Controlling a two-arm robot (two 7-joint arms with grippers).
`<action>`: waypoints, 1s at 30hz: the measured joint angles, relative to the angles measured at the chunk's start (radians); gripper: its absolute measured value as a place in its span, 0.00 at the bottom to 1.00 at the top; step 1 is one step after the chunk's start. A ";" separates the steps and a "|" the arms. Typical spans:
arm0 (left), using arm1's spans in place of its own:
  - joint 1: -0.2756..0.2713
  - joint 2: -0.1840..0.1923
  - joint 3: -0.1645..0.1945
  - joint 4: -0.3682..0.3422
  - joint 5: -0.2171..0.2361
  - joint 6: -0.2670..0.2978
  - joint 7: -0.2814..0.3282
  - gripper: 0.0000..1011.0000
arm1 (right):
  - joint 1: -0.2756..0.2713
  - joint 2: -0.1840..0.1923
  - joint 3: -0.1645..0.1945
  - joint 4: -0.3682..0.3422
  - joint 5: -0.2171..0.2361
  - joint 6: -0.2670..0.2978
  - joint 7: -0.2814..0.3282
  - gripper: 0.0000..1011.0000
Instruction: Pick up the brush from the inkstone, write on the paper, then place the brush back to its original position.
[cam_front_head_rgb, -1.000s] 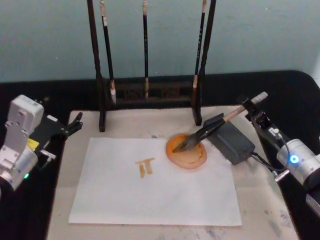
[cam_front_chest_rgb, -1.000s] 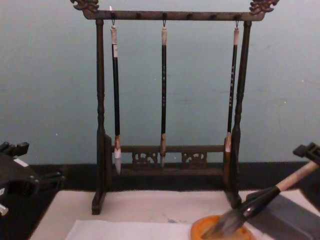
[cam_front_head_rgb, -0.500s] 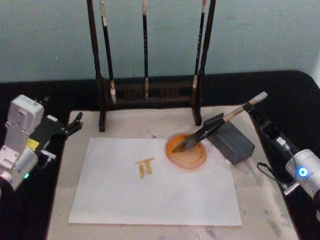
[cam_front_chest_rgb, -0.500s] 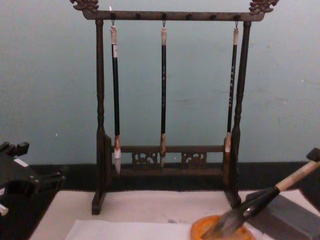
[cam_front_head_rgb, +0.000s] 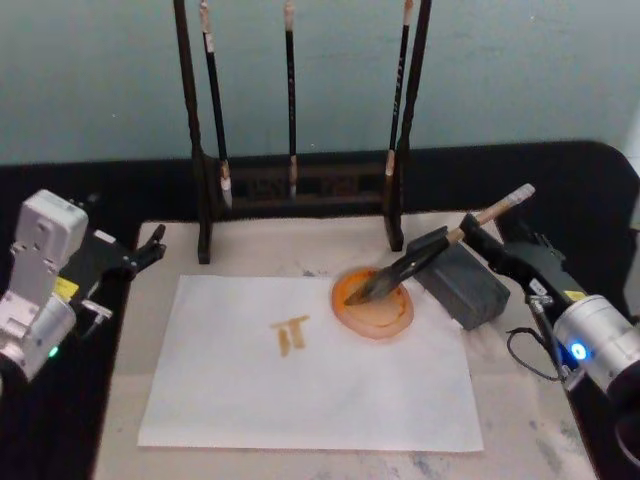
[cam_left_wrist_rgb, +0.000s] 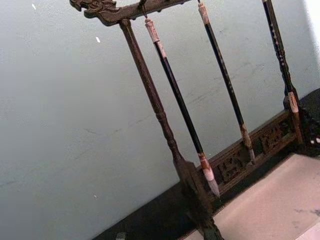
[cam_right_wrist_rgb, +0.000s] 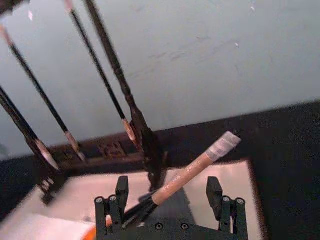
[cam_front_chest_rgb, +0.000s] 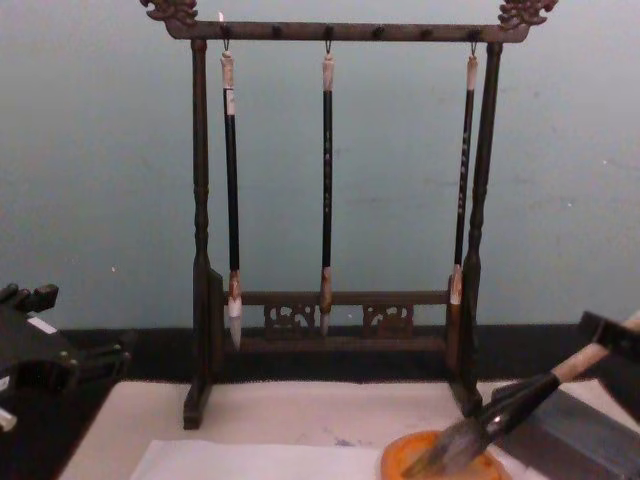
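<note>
The brush (cam_front_head_rgb: 420, 260) lies tilted, its bristles in the orange inkstone (cam_front_head_rgb: 385, 318) and its dark lower handle propped on a grey block (cam_front_head_rgb: 465, 285). The tan upper handle points up and to the right. My right gripper (cam_front_head_rgb: 478, 235) is open beside that handle. In the right wrist view the brush (cam_right_wrist_rgb: 195, 167) passes between the spread fingers (cam_right_wrist_rgb: 120, 197) without touching them. The white paper (cam_front_head_rgb: 300, 390) carries small orange strokes left of the inkstone. My left gripper (cam_front_head_rgb: 148, 248) is parked, open, at the mat's left edge.
A dark wooden rack (cam_front_head_rgb: 300, 185) with three thin hanging brushes stands at the back of the cream mat (cam_front_head_rgb: 520, 400). The rack's right post is close behind the inkstone. Black tabletop surrounds the mat on both sides.
The right gripper drew back to the right half a second ago, then swung in again beside the brush handle. The brush, the paper and the left arm have not moved.
</note>
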 joint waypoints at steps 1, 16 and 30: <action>0.000 0.000 0.000 0.000 0.000 0.000 0.000 1.00 | 0.010 0.002 -0.017 0.006 -0.060 -0.009 -0.020 0.99; 0.000 0.000 0.000 0.000 0.000 0.000 0.000 1.00 | 0.058 0.012 -0.107 0.051 -0.422 -0.032 -0.143 0.99; 0.000 0.000 0.000 0.000 0.000 0.000 0.000 1.00 | 0.059 0.012 -0.109 0.052 -0.430 -0.033 -0.146 0.99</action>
